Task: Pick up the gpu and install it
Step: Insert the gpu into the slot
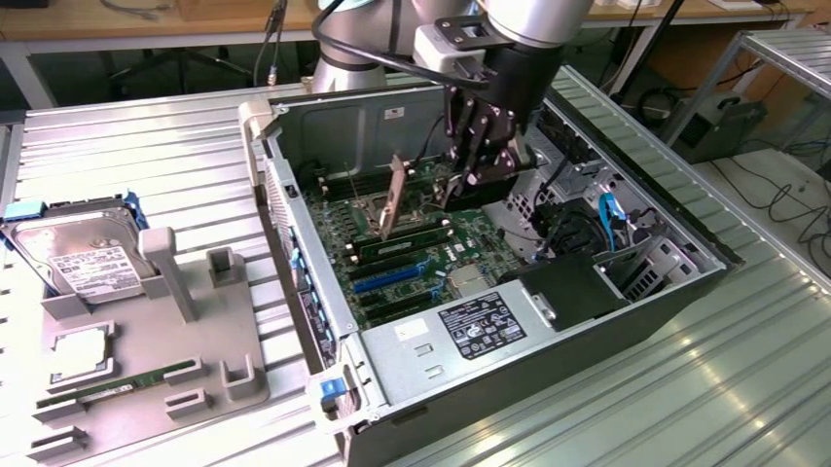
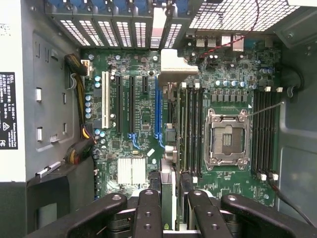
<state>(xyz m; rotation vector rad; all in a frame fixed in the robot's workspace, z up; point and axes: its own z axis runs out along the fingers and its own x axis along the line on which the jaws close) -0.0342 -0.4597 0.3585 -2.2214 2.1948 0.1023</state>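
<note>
We saw the gpu [image 1: 393,199] [image 2: 168,148] standing on edge inside the open computer case, a thin dark card with its beige metal bracket at one end, tilted above the motherboard's expansion slots and clamped from above between gripper fingers.

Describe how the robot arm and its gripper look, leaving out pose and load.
The arm has silver-grey tube segments, with a black cable looping beside it. A pale grey box is mounted at the wrist. The gripper is black, with jointed metal linkage fingers studded with round pivot pins.
</note>
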